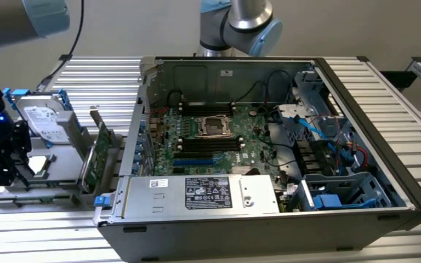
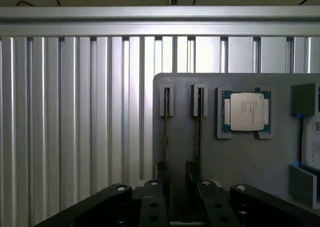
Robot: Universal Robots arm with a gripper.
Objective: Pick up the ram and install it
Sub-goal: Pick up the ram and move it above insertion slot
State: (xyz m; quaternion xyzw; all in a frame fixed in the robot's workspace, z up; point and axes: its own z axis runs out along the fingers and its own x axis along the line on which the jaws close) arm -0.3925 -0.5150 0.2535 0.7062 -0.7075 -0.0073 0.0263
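Up close from the wrist view, the gripper (image 2: pixel 176 173) has its jaws spread apart, with only bare gray plate in the gap. Just past the fingertips (image 2: pixel 161 169) is the ram (image 2: pixel 166 129), seen edge-on as a thin dark line standing in a clip of the gray holder (image 2: pixel 250 162). Its near end meets one fingertip, but I cannot tell whether they touch. A second stick (image 2: pixel 199 129) stands in the next clip, on the side towards the square silver processor chip (image 2: pixel 246 112), which lies flat in its own recess. Beyond the holder's edge run the ribbed slats of the desk (image 2: pixel 75 112).

The exterior view gives the wider scene. The gripper hangs over the holder at that view's left, beside a hard drive (image 1: pixel 42 118) and an upright expansion card (image 1: pixel 102 145). Well apart, to that view's right, sits the open computer case (image 1: pixel 375 118). A labelled power supply (image 1: pixel 203 193) is nearest, then the motherboard (image 1: pixel 195 134) with its black memory slots (image 1: pixel 206 145) and its processor socket (image 1: pixel 214 125) behind.
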